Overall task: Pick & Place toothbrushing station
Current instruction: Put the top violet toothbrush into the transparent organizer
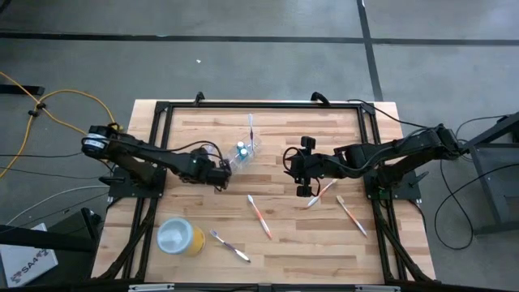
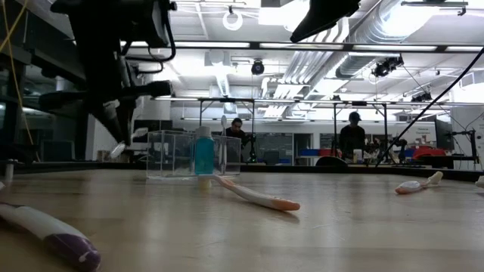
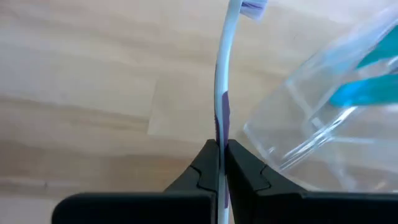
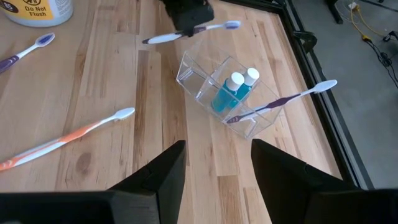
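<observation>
My left gripper (image 1: 225, 172) hangs just left of the clear cup (image 1: 246, 150), shut on a white and purple toothbrush (image 4: 186, 32). The cup (image 4: 227, 93) stands on the table and holds two blue tubes (image 4: 235, 89). A second purple toothbrush (image 4: 280, 99) leans out over the cup's rim. My right gripper (image 1: 290, 166) waits open above the table to the right of the cup, with nothing between its fingers. An orange toothbrush (image 1: 259, 215) and a purple one (image 1: 229, 245) lie flat on the near half of the table. My left gripper pinches the toothbrush handle (image 3: 221, 134) between its two fingers at the purple stretch, about midway along. The fingers come down at a slant from the left and lie across the brush. The brush is lifted clear of the table, roughly level, its head (image 4: 232, 25) toward the far edge.
A yellow tub with a pale top (image 1: 180, 237) stands near the front left. Two more toothbrushes (image 1: 350, 212), (image 1: 320, 193) lie at the right, one below my right gripper. A black frame (image 1: 162, 109) runs around the table. People stand in the room behind.
</observation>
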